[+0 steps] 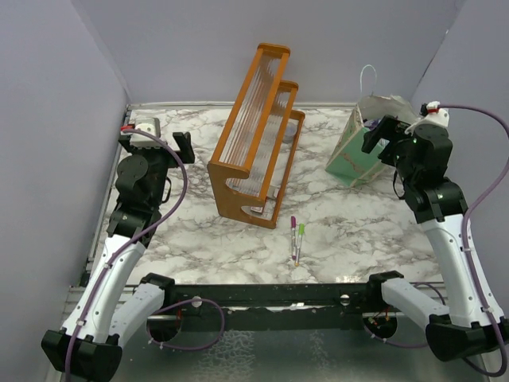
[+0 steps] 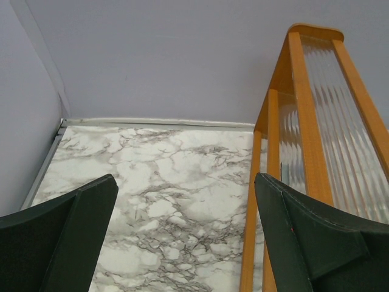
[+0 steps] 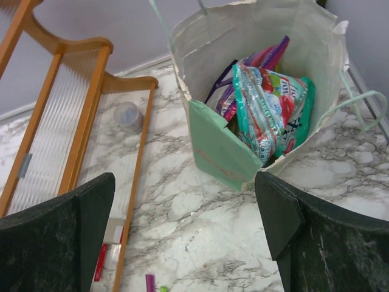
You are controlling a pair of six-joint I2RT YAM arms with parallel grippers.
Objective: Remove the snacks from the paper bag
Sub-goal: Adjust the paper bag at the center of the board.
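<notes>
At the surface's (image 1: 350,231) far right, the paper bag (image 3: 219,146) is sitting open with the snacks (image 3: 270,109) packed inside. None is showing outside, so apparently everything is waiting to be done. The right tool (image 3: 184,179) is hovering at its mouth, spread and empty; the left tool (image 2: 185,179) is gaping too.

snacks (image 3: 267,109) half out of sight behind the paper bag (image 3: 222,149) wall

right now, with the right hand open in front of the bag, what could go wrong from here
1. Nothing steadies the paper bag; the left hand is far off by the rack, so pulling could drag or tip it.
2. The snacks sit crammed together, so the right hand may pinch the bag's wall or lift several at once.
</notes>
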